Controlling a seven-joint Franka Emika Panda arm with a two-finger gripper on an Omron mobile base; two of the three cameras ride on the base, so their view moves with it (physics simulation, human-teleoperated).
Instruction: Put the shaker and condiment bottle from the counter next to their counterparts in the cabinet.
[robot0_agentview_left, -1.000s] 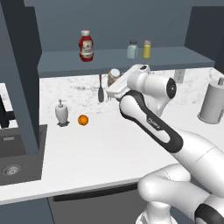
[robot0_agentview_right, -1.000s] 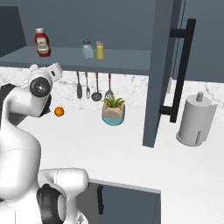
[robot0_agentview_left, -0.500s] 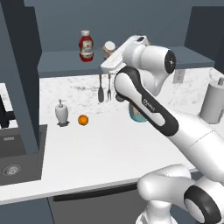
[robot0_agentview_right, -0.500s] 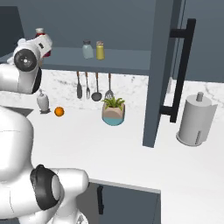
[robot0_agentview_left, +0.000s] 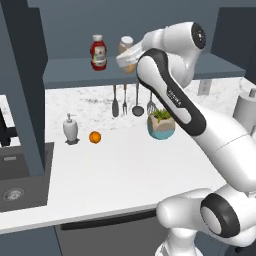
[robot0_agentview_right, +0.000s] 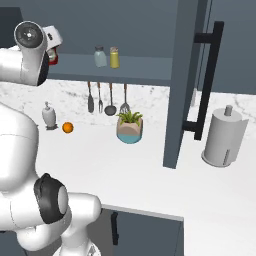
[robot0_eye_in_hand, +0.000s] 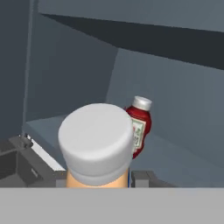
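Peach-orange and capped in pale white, the condiment bottle (robot0_agentview_left: 127, 54) rides tilted in the robot's gripper (robot0_agentview_left: 128, 58), whose jaws are pinched on its body just below the cap, level with the open shelf of the dark blue-grey cabinet (robot0_agentview_left: 75, 75). In the left base view the red ketchup bottle (robot0_agentview_left: 98, 52) stands on that shelf just to the left of the carried bottle, the two near but apart; seen from the hand, the ketchup bottle (robot0_eye_in_hand: 140, 125) sits beyond and a little to one side of the white cap (robot0_eye_in_hand: 96, 137). The bottle's long axis leans towards the robot, cap up, unlike its upright counterpart. Whether its base has reached the shelf cannot be told. The blue-grey shaker (robot0_agentview_right: 100, 56) stands beside the yellow shaker (robot0_agentview_right: 114, 57) farther along the shelf. The coming move looks to be a short lowering and release beside the ketchup, with a nudge against it the likely risk
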